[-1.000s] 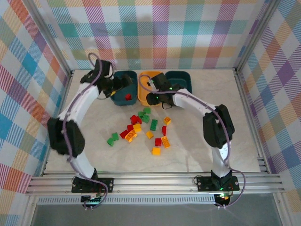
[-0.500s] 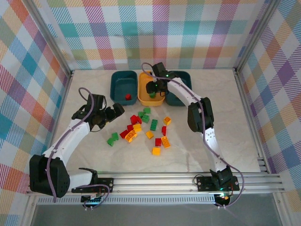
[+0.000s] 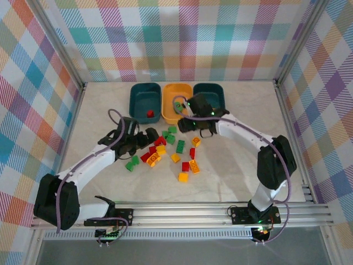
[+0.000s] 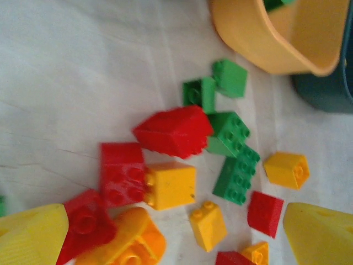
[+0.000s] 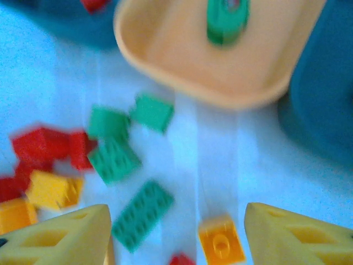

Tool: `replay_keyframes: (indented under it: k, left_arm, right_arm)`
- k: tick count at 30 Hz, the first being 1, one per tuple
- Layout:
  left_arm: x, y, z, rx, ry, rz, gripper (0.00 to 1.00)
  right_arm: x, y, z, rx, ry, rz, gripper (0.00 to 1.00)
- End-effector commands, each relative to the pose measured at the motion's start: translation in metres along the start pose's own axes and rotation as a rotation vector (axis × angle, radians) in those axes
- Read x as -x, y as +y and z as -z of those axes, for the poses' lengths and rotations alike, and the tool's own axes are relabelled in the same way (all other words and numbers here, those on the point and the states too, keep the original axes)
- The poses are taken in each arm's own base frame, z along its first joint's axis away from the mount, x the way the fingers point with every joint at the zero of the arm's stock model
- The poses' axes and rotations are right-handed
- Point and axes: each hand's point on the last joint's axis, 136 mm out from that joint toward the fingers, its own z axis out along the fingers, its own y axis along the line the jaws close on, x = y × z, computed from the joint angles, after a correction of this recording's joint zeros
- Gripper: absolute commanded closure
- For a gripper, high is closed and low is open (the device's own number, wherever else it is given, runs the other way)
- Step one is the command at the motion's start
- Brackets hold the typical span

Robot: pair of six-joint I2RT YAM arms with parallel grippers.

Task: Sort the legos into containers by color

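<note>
Red, green and yellow-orange legos (image 3: 165,148) lie scattered mid-table. My left gripper (image 3: 150,137) hovers open at the pile's left edge; in the left wrist view its yellow fingers (image 4: 30,237) flank a yellow brick (image 4: 171,185) and a red brick (image 4: 122,174), holding nothing. My right gripper (image 3: 186,124) is open just in front of the yellow-orange bin (image 3: 167,105), above a long green brick (image 5: 142,214) and an orange brick (image 5: 222,241). That bin holds a green piece (image 5: 226,19). The left teal bin (image 3: 138,102) holds one red brick (image 3: 149,114). The right teal bin (image 3: 212,91) stands behind my right arm.
The three bins stand in a row along the back of the table. Metal frame rails (image 3: 176,212) run along the near edge and plaid walls enclose the sides. Open tabletop (image 3: 248,165) lies right of the pile.
My left gripper left the left teal bin and swung down to the pile's left edge. My right gripper drew back from over the yellow-orange bin, leaving the green piece inside.
</note>
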Motion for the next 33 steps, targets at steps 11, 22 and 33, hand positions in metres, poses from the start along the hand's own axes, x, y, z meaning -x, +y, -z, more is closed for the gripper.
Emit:
replay_keyframes:
  k: [11,22,33]
  left_arm:
    - [-0.027,-0.013,0.005,-0.016,-0.027,-0.148,0.00]
    - [-0.026,0.000,0.015,0.040,-0.048,-0.141,0.00]
    - [-0.016,-0.003,0.027,0.058,-0.079,-0.176,0.00]
  right_arm:
    - [-0.093,-0.010,-0.029,-0.003,0.156,-0.078,0.37]
    - [-0.071,-0.022,-0.058,-0.073,0.150,-0.105,0.41]
    - [-0.062,-0.040,-0.080,-0.160,0.145,-0.100,0.46]
